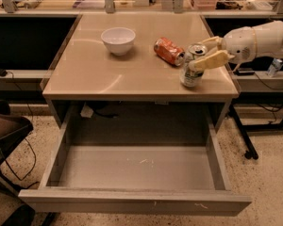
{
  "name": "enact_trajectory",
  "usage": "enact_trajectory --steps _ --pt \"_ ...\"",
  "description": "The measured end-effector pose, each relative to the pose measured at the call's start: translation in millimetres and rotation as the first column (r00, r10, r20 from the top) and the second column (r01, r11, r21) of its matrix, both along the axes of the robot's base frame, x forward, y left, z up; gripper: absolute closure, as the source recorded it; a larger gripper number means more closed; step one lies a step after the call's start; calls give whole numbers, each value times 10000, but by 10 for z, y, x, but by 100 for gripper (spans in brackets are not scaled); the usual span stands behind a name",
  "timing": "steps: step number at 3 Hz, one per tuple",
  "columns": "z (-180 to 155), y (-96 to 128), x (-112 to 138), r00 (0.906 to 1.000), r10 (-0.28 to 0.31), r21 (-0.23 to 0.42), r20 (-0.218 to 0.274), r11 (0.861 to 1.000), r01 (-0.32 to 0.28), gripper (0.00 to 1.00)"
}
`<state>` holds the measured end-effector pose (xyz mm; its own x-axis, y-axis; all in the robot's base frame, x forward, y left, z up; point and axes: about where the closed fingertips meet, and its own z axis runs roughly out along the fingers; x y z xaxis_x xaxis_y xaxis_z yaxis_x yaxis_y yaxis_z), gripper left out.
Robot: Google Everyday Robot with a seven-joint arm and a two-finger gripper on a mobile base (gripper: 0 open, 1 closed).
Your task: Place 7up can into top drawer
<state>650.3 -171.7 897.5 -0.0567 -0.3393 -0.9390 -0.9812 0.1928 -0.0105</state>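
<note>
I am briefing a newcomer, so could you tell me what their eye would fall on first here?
The top drawer, pulled wide open and empty, fills the foreground. Above it, near the right front edge of the table, the pale gripper is at the slightly tilted 7up can. An orange can lies on its side just behind, a white bowl further left.

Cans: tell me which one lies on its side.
The orange soda can; the 7up can stands nearly upright in the gripper, near the table's front right corner.
</note>
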Motion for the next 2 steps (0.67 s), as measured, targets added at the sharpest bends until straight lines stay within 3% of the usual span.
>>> enact_trajectory --steps 1,2 --pt "487 -170 -417 9851 -835 -285 1503 9956 887 100" --pt "1060 -139 -916 9318 -1686 -417 3214 9805 1919 100"
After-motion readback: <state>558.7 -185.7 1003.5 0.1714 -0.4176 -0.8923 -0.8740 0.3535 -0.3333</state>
